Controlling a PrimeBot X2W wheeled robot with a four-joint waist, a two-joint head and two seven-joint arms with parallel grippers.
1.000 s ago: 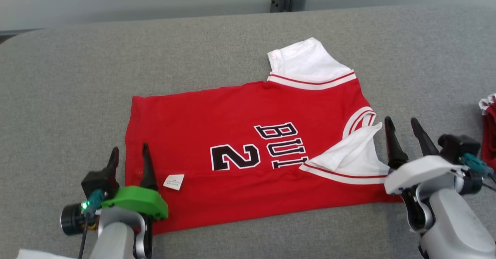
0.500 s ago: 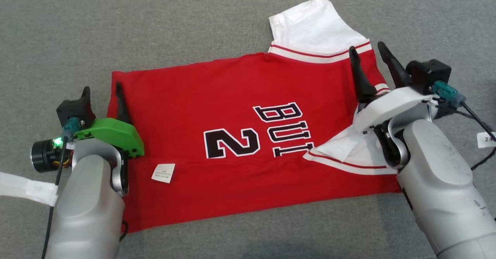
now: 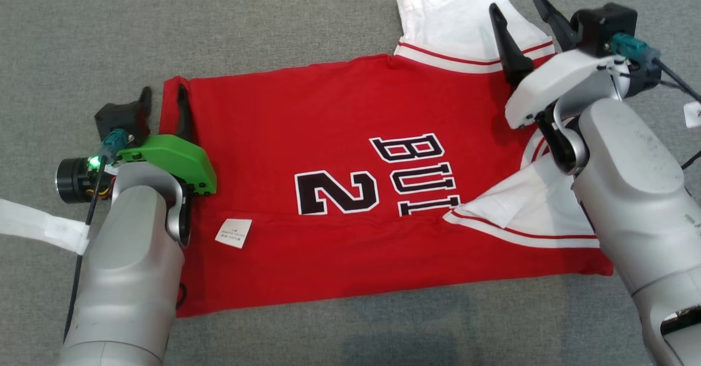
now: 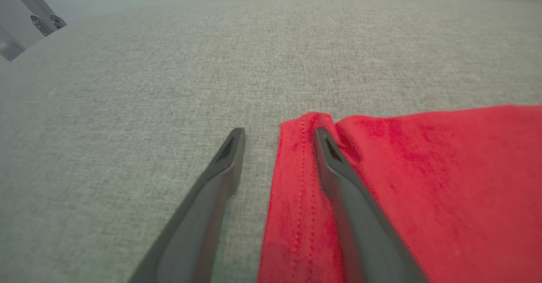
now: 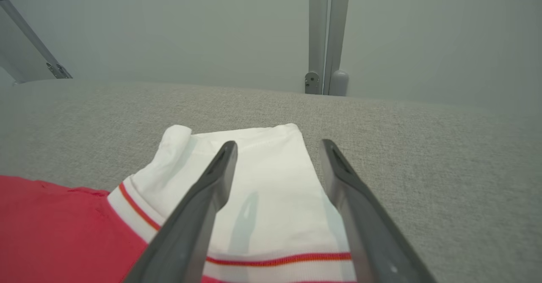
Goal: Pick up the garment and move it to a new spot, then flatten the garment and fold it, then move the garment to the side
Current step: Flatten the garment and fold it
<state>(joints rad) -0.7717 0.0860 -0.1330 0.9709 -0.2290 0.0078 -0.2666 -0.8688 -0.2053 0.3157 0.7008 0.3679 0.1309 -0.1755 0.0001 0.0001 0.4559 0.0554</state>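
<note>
Lying on the worktop, the red shirt has the left fingers apart astride its hem corner at nine o'clock and the right fingers apart above the white sleeve at one o'clock; I'd have both bite deep before lifting together.

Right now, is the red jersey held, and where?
Nothing held: open left gripper straddles the red jersey hem; open right gripper over its white sleeve.

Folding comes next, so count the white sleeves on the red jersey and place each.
2. The far sleeve juts past the jersey's far edge, beneath the open right hand; the near sleeve lies folded over the front, beside the lettering.
</note>
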